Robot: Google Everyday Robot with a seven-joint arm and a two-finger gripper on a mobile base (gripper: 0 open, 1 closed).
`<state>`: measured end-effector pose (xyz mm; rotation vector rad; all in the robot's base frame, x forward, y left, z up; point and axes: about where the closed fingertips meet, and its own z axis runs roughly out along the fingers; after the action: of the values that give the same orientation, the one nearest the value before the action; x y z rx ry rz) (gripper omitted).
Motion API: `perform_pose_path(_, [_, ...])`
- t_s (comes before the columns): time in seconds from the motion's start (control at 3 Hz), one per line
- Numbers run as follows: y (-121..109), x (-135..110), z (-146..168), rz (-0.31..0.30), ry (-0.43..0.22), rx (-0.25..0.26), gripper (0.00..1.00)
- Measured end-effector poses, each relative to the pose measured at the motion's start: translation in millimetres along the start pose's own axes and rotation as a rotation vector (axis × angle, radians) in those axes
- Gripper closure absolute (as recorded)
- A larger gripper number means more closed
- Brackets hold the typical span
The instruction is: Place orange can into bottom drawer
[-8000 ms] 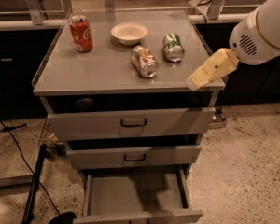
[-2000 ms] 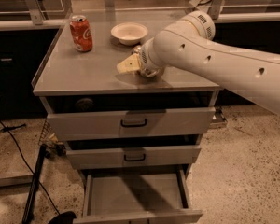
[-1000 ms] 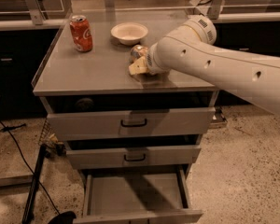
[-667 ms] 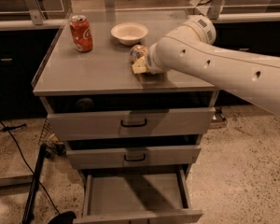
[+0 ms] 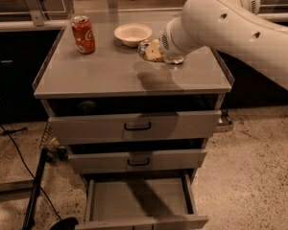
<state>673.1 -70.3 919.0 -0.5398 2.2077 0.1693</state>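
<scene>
The orange can [image 5: 145, 50] is in my gripper [image 5: 153, 51], held a little above the cabinet top [image 5: 105, 73] just right of the white bowl; its shadow falls on the top below it. The gripper's cream fingers [image 5: 156, 51] are shut on the can's right side and hide most of it. My big white arm reaches in from the upper right. The bottom drawer [image 5: 139, 200] stands pulled open at the foot of the cabinet, below and in front of the gripper, its grey floor bare.
A red cola can [image 5: 83, 34] stands upright at the back left of the top. A white bowl [image 5: 133, 33] sits at the back middle. The two upper drawers [image 5: 137, 126] are closed. A black stand leg [image 5: 34, 193] and cables lie on the floor at left.
The gripper has closed on the orange can and raised it slightly off the cabinet top, shifting a little right. The red can and bowl have not moved.
</scene>
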Motion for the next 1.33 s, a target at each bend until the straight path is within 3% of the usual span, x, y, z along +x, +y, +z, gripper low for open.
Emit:
perform_pose_path(0.33, [-3.0, -1.5, -39.3, 0.003, -0.024, -0.126, 1.0])
perform_pose_path(0.67, [0.1, -1.3, -39.0, -0.007, -0.031, -0.131, 1.0])
perform_pose_path(1.0, [7.5, 0.7, -43.5, -0.03, -0.052, -0.177, 1.0])
perform_pose_path(1.33, [11.3, 11.8, -60.8, -0.071, -0.096, -0.255, 1.0])
